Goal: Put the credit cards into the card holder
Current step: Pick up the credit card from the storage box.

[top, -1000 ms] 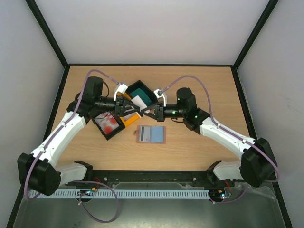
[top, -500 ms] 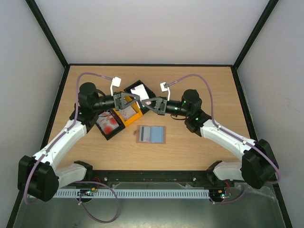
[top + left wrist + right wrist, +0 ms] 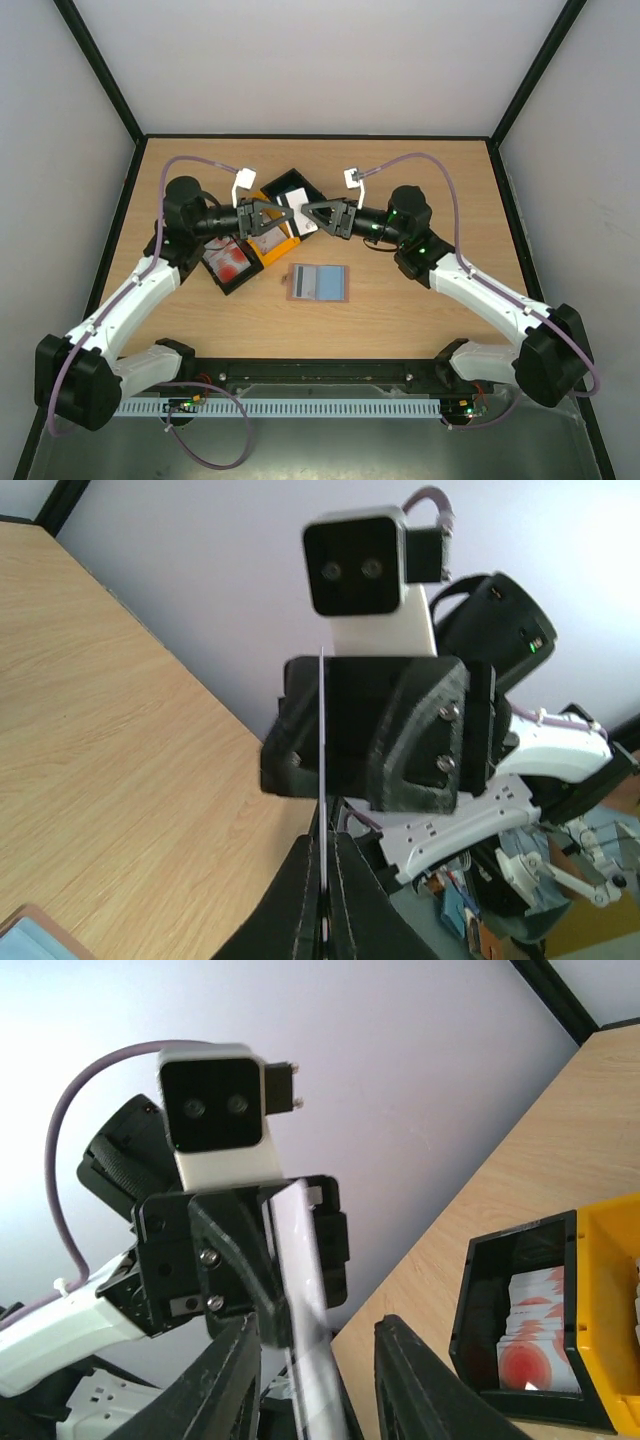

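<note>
The pale card (image 3: 299,1300) is hard to get a proper look at from the wrist cameras. From overhead its broad white face shows between the two black gripper frames. The left wrist camera sees it dead edge-on as a hairline, and in the right wrist view its near end runs off the bottom of the picture. I count one card in the air, held above the table over the trays at the back left. It is held flat, its long axis running across the line from one gripper to the other, roughly front to back over the table. The left gripper (image 3: 324,880) is pinched tight on it. The right gripper (image 3: 320,1325) faces it with its fingers apart, one on each side of the card, and I can't make out whether either finger touches it. There is one card holder (image 3: 318,283), lying open and flat on the wood nearer the arms, pale blue pockets up, long side running left to right, well apart from the card. Only a corner of it shows in the left wrist view. There are three trays. One black tray (image 3: 478,1300) holds a stack of red-and-white cards (image 3: 528,1345), too packed to count. The yellow tray (image 3: 612,1260) touches it and is mostly covered from overhead. The second black tray (image 3: 278,185) sits behind, its contents unclear.
</note>
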